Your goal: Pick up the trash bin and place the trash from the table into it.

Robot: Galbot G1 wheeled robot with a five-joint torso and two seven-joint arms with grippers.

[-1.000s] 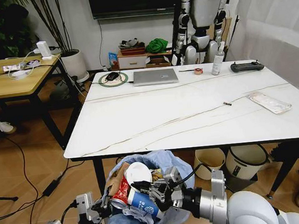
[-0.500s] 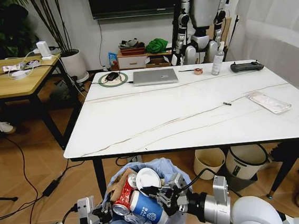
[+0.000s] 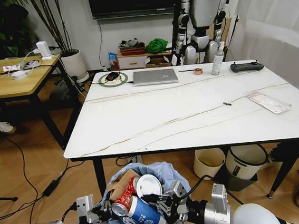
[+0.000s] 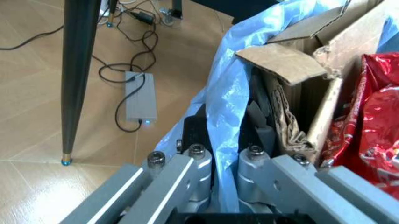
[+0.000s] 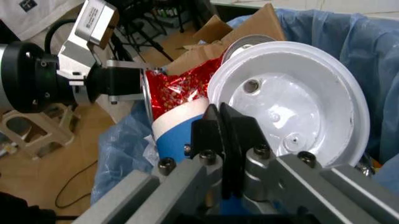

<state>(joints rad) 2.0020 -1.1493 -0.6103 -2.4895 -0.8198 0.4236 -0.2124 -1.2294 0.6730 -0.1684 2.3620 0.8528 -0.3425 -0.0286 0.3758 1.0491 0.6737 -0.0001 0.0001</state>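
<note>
The trash bin, lined with a crinkly light-blue bag, hangs in front of the white marble table. It holds brown cardboard, a crushed red can, a blue-white cup and a white round lid. My left gripper is shut on the bin's left rim, with the bag pinched between its fingers. My right gripper is just opening over the bin's right side, its tips against the lid and beside the cup. A clear flat package lies at the table's right.
A laptop, a mouse on a round pad, a spray bottle and a black controller sit along the table's far edge. Two other bins stand under it. A black table leg and cables are near the bin.
The bin and both grippers have sunk a little toward the view's bottom. The lid and cup have shifted slightly right inside the bin. Nothing on the table has moved.
</note>
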